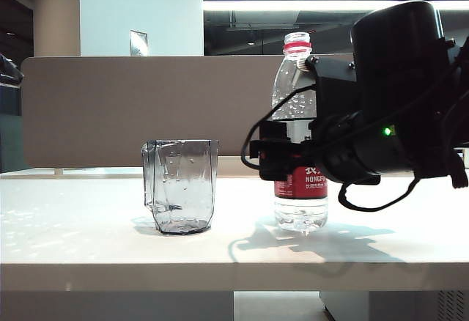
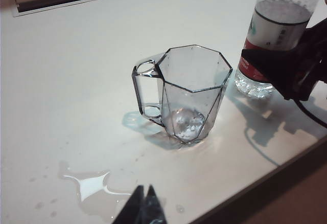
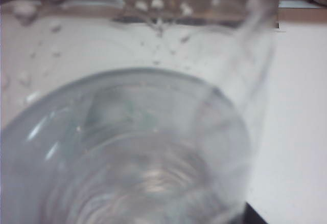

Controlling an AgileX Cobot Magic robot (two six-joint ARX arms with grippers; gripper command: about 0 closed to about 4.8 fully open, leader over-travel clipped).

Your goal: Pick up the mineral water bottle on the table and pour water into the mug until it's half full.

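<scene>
Evidently the right gripper (image 1: 272,152) had its jaws spread wide around the label of the mineral water bottle (image 1: 299,127), which stood upright on the table (image 1: 88,248) right of the mug (image 1: 181,185), ready for a grasp. Near the front edge, the left gripper (image 2: 142,206) hovered pinched together, empty.

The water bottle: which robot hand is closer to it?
Right. The right gripper is around the water bottle, fingers spread. The left gripper hangs to the left of the mug.
</scene>
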